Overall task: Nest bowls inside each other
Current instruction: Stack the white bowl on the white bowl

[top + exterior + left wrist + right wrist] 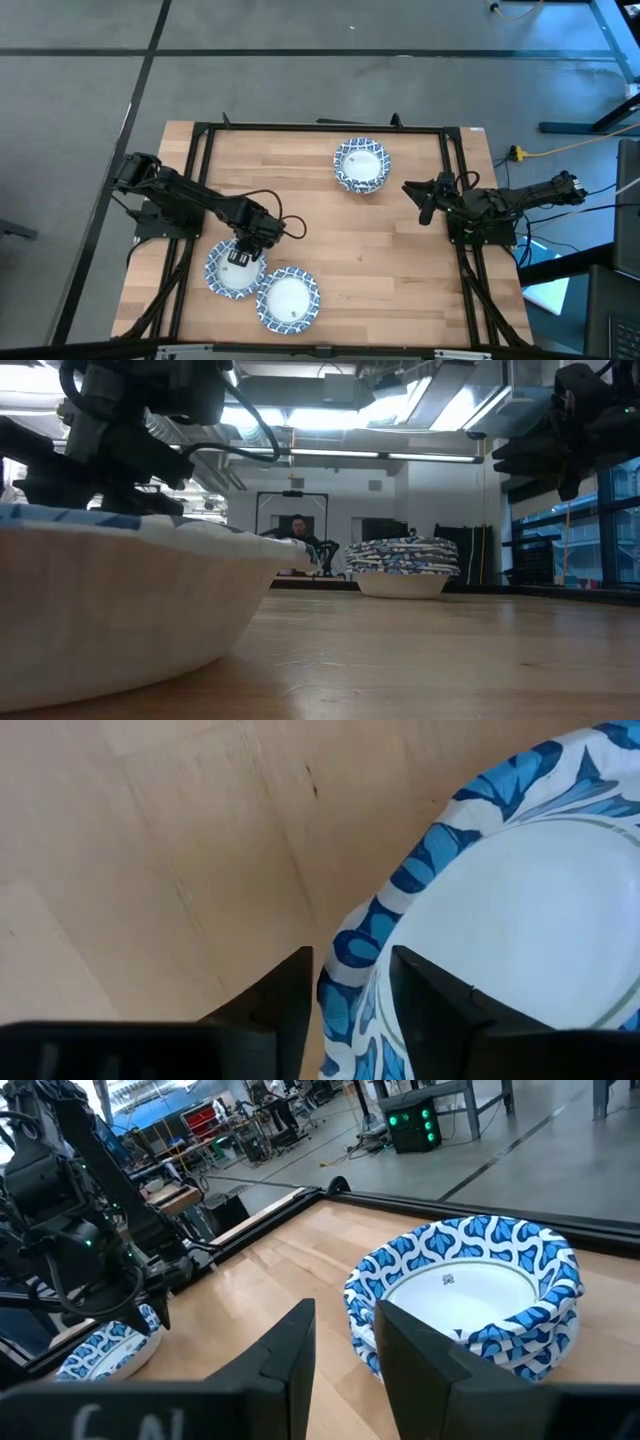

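Three bowl places show, all white inside with blue-and-white patterned rims. A nested stack (361,165) (405,565) (470,1290) stands on its base near the table's far edge. One bowl (288,298) stands at the near edge. Beside it on the left is another bowl (232,275) (520,890) (105,1350), with my left gripper (241,255) (350,960) over its far rim, closing on it. My right gripper (424,205) (345,1315) hovers above the table, right of the far stack, with a narrow gap between its fingers and nothing in it. My left gripper is about to grip the bowl by its patterned rim (348,995) on the far side. The rim is between the open fingers, with one finger (430,1000) inside the bowl and one finger (285,995) outside. The fingers come from above, pointing down. The bowl is still on the table.
A black frame (320,128) runs around the wooden table top (360,250). Bare wood lies between the near bowls and the far stack. A person (298,530) sits in the room beyond the far edge. Cables lie on the floor to the right.
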Motion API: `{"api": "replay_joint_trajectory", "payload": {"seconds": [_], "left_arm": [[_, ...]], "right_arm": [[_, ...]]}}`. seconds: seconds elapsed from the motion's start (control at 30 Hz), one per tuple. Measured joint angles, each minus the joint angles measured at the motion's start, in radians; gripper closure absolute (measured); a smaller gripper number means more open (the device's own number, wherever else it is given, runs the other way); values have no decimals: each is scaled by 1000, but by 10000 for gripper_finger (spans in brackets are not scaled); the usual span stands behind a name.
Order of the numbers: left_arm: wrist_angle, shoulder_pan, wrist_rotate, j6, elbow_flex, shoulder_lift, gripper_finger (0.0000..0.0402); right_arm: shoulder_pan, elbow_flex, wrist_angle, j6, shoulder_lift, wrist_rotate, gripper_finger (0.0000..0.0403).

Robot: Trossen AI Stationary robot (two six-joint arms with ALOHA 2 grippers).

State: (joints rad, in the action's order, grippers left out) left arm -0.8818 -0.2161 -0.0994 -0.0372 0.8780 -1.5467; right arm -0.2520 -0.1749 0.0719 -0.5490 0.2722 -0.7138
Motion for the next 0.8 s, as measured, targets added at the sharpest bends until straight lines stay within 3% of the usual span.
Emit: {"api": "replay_joint_trajectory", "payload": {"seconds": [0.33,0.57,0.8], "left_arm": [[0,77,-50,-10,0,1,392],[0,227,-92,8,0,5,398],[3,467,-258,102,63,6,400]], "right_arm": [[0,0,0,4,0,0,295],[0,0,0,4,0,0,295],[0,0,0,4,0,0,295]]}}
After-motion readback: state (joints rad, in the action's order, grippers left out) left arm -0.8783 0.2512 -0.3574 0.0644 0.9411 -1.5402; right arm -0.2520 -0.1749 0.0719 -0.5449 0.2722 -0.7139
